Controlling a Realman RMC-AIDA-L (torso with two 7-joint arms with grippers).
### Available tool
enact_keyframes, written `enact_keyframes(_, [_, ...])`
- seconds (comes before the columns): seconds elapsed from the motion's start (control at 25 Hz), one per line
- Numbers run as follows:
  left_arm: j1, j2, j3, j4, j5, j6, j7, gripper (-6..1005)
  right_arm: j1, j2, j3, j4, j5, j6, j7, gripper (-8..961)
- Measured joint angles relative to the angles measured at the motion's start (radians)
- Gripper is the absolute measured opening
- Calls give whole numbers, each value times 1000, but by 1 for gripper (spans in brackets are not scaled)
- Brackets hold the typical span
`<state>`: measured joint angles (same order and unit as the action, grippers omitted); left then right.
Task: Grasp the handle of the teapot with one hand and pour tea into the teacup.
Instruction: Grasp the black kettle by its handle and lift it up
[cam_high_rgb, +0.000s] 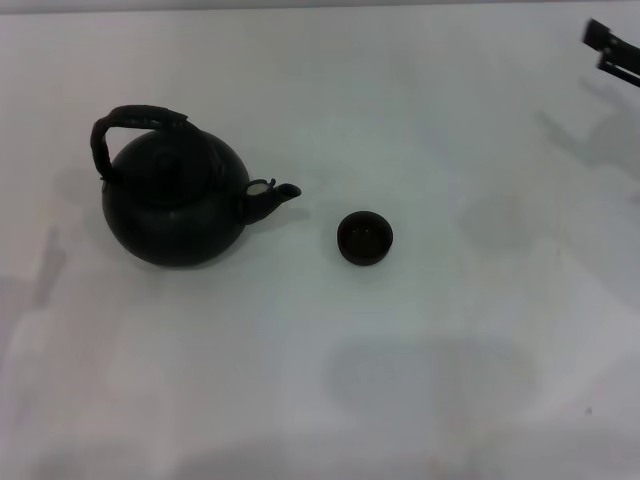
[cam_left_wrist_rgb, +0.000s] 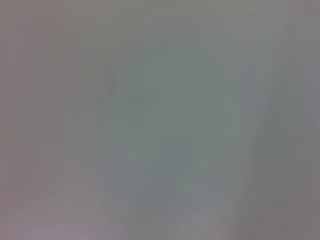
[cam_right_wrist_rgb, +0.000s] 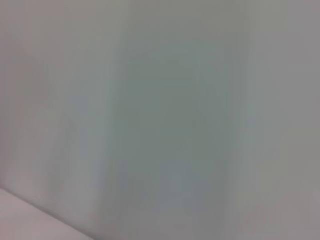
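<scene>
- The teapot (cam_high_rgb: 175, 205) stands upright at centre left on the table (cam_high_rgb: 450, 340), its handle (cam_high_rgb: 135, 122) arched overhead.
- The teacup (cam_high_rgb: 365, 238) sits near its spout, apart.
- The right tool (cam_high_rgb: 612, 48) shows at the upper right edge; I cannot tell its state.

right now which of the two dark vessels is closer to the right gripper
The teacup: small, handleless, sitting beyond the teapot's spout, on the side toward the right gripper at the table's far corner.

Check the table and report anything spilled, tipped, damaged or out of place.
Nothing stands out. The teapot stands upright, its handle arched above and spout toward the teacup, which sits upright and apart from it. No spill shows on the table. The right tool is at the far right edge.
</scene>
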<state>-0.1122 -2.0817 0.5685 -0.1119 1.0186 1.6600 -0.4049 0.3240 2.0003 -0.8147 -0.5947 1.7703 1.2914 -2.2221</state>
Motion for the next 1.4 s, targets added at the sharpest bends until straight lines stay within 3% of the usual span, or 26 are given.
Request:
enact_keyframes(0.36, [29, 0, 4, -37, 124, 62, 14, 862, -19, -12, 120, 151, 19, -30, -199, 855])
enact_keyframes(0.8, [-58, 3, 10, -42, 162, 47, 15, 861, -67, -3, 247, 163, 47, -33, -208, 855])
enact_keyframes(1.08, [-99, 7, 12, -37, 268, -4, -13, 862, -65, 5, 255, 172, 46, -38, -215, 855])
enact_keyframes(1.4, [-71, 4, 2, -40, 272, -16, 6, 861, -44, 3, 257, 177, 44, -75, -229, 856])
